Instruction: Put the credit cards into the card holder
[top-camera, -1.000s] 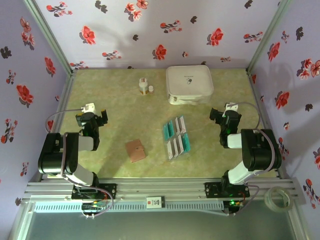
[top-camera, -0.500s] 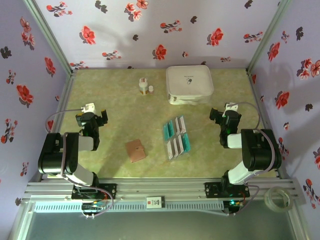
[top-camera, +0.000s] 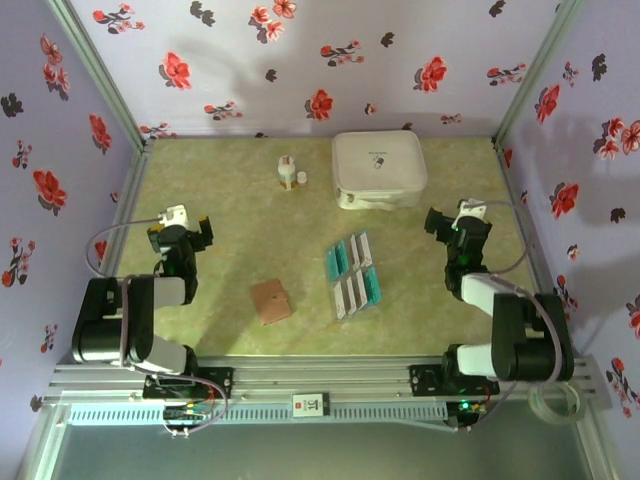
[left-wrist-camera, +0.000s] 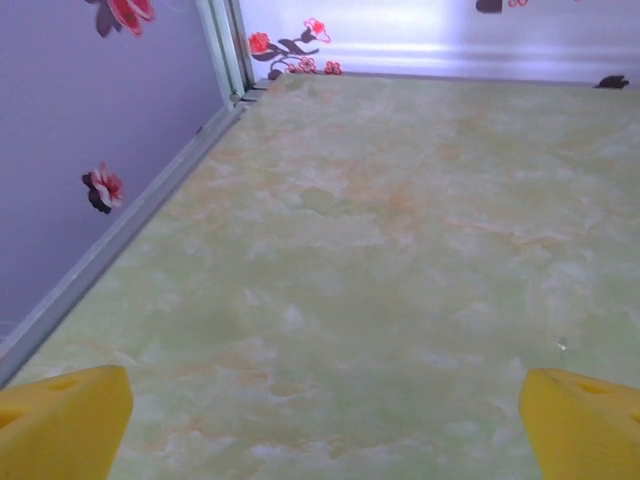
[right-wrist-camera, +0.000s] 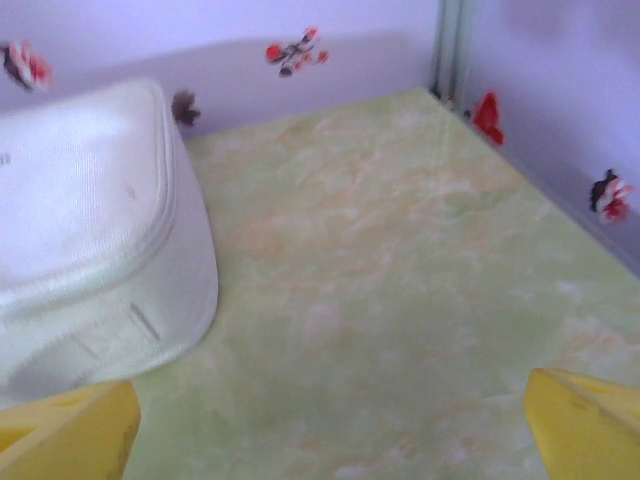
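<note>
Eight or so thin rectangular teal and white-grey credit cards (top-camera: 353, 275) stand in rows at mid-bench, near the flat tan-brown leather-like card holder (top-camera: 271, 300) on their left.
Each card is judged light, stiff and slick, and stands tilted in a clear rack on the green marbled bench (top-camera: 240, 190), so an edge pinch suits best. The holder probably flexes and needs pinning. The left hand (top-camera: 182, 232) and right hand (top-camera: 457, 222) both stand wide and empty, well apart from the cards.

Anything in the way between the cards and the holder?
Nothing visible. Bare table separates the credit cards from the card holder to their left; the white box sits farther back, clear of that path.
</note>
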